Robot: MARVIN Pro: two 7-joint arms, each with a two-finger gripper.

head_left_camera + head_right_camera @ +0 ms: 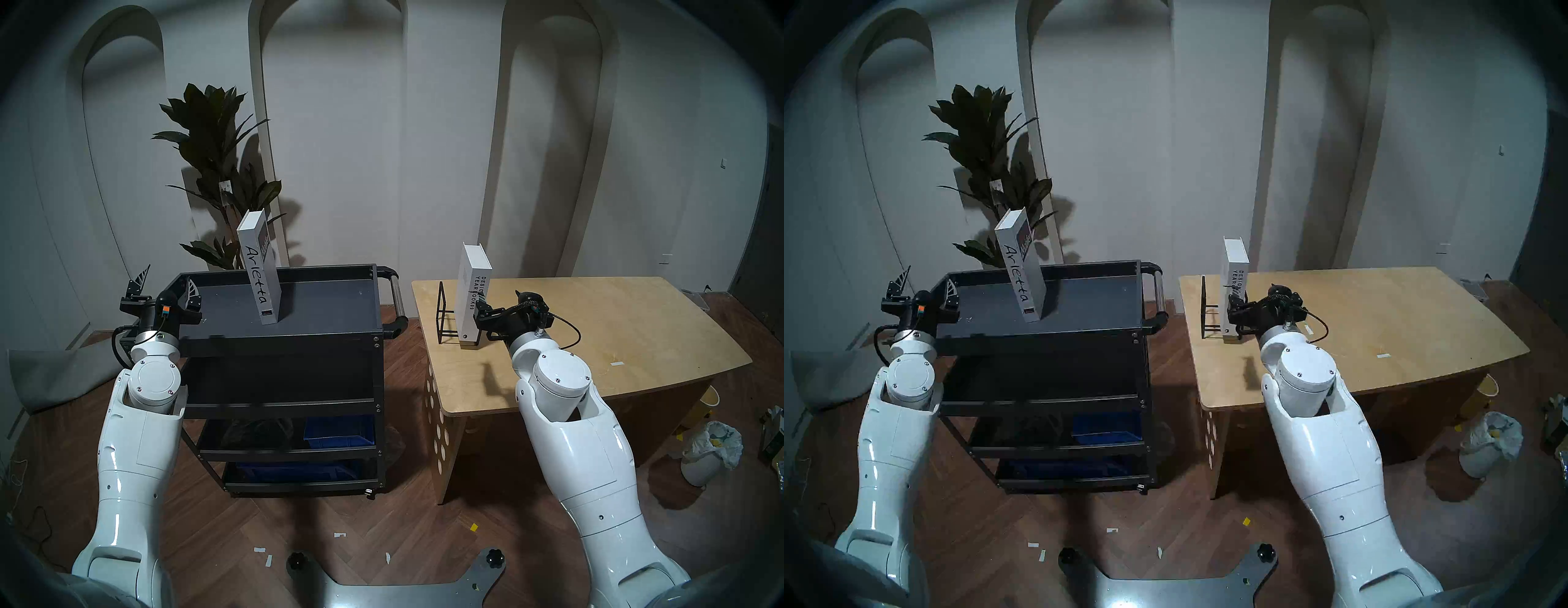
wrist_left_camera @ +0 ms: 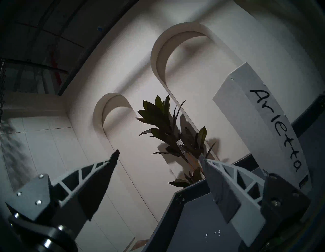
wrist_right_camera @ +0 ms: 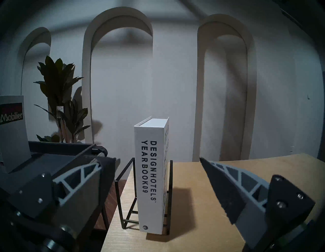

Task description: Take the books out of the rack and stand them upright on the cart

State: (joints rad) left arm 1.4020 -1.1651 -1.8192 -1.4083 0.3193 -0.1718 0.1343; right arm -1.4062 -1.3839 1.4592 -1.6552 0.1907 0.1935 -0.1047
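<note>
Left gripper (image 1: 167, 280) at the near left corner of the cart (image 1: 297, 335), fingers (image 2: 221, 190) spread wide, empty, tilted upward; one finger over the cart's top tray, the other outside its left edge; no contact with anything visible.

Right gripper (image 3: 158, 161) level over the bench (image 1: 615, 322), right of the cart, fingers (image 3: 226, 190) spread wide, empty, aimed at the shorter book's spine; fingertips short of the book in the right wrist view, one to each side of it; touching or not hard to tell from the head views.

"Arletta" book (image 1: 261, 271) upright on the cart's top tray, near the middle, leaning slightly, spine toward the robot, well apart from the left gripper.

"DESIGNHOTELS YEARBOOK09" book (image 3: 151, 176) upright in the rack (image 1: 445, 314), against the rack's right side, rest of the rack bare; rack near the bench's left edge, the edge nearest the cart's silver-bar handle (image 1: 394, 293).

Plant (image 1: 212, 170) behind the cart's far left corner, against the arched wall; blue bins (image 1: 339, 433) on the cart's lower shelves; white bag-lined bin (image 1: 708, 450) on the floor far right of the cart, beyond the bench; scraps of tape (image 1: 339, 535) on the wooden floor in front of the cart.
</note>
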